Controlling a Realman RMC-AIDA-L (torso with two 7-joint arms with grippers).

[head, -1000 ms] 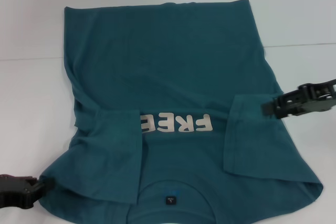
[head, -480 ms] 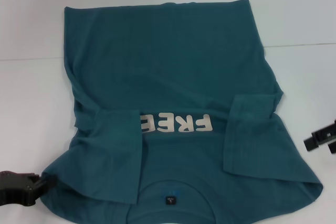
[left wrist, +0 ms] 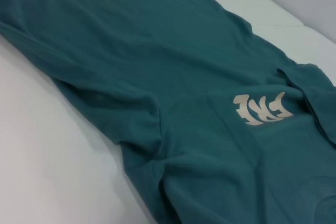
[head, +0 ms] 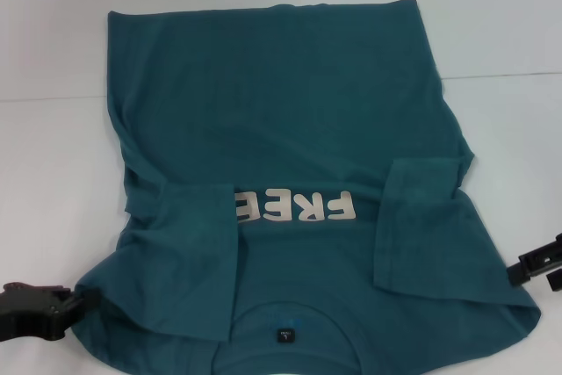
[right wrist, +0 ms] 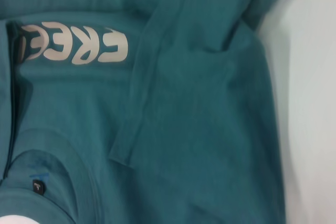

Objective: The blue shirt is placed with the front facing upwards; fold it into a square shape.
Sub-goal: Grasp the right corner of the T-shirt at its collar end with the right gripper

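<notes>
Lying spread across the white table (head: 53, 173) is the blue shirt (head: 281, 111), front up, neck end nearest the robot and hem at the far side. Both sleeves are sitting folded in over the chest: the left sleeve (head: 198, 261) is covering the last bit of the pale lettering (head: 294, 206), and the right sleeve (head: 417, 226) is lying just beside the other end of it. The collar (head: 285, 318) with its tiny dark label (head: 284, 336) is showing at the near edge. The left gripper (head: 66, 305) is sitting low at the shirt's near left corner, pinching the cloth. The right gripper (head: 518, 268) is poking in from the right edge, just beside the shirt's side; can't tell how it's set.
</notes>
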